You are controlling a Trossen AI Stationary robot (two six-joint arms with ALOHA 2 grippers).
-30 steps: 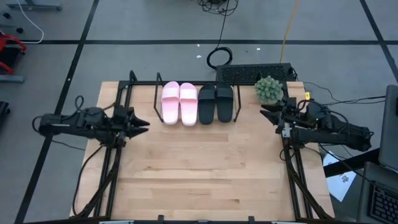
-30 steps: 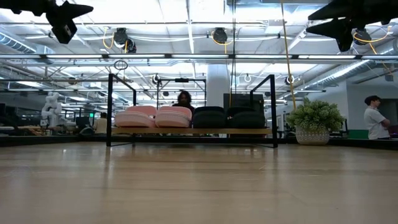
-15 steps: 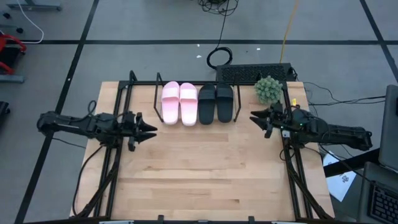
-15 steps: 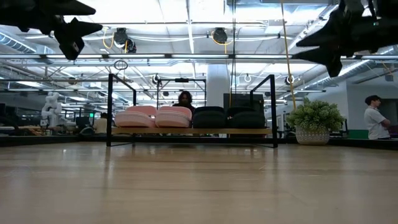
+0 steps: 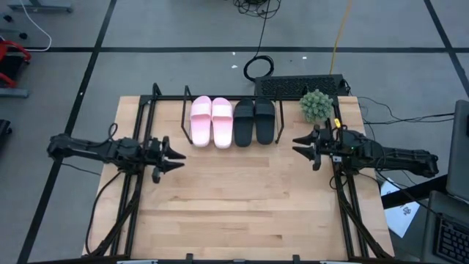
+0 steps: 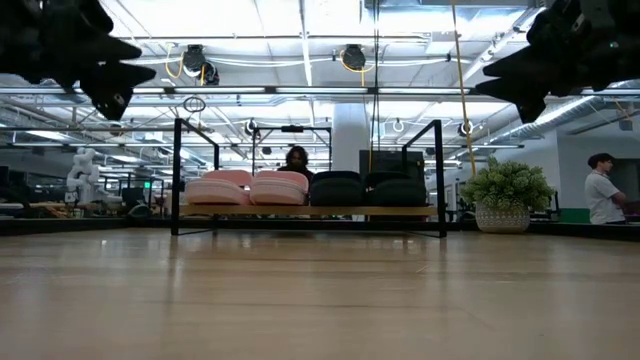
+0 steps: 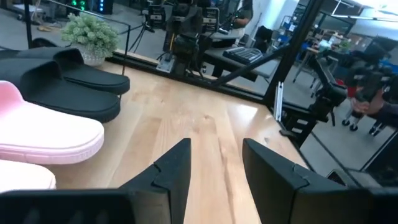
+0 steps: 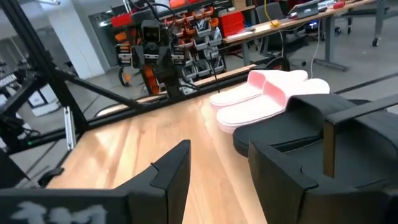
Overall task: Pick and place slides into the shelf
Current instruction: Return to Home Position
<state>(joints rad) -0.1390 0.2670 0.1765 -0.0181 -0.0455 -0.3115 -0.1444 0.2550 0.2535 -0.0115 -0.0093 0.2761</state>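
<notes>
- Slides (image 5: 233, 121): pink pair (image 5: 211, 121) beside black pair (image 5: 254, 121), all on the shelf (image 5: 185, 110).
- Left tool (image 5: 178, 155), right tool (image 5: 295, 144): both spread apart, hovering over the table (image 5: 242, 198) sides.
- Strap print, if any, too small to read.

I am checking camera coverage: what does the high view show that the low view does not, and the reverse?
Only high view: the grey floor, the left arm and right arm at full length. Only low view: ceiling lights, a person at the right. Both: pink slides and black slides on the shelf, the potted plant, the left gripper and right gripper above the table's sides.
</notes>
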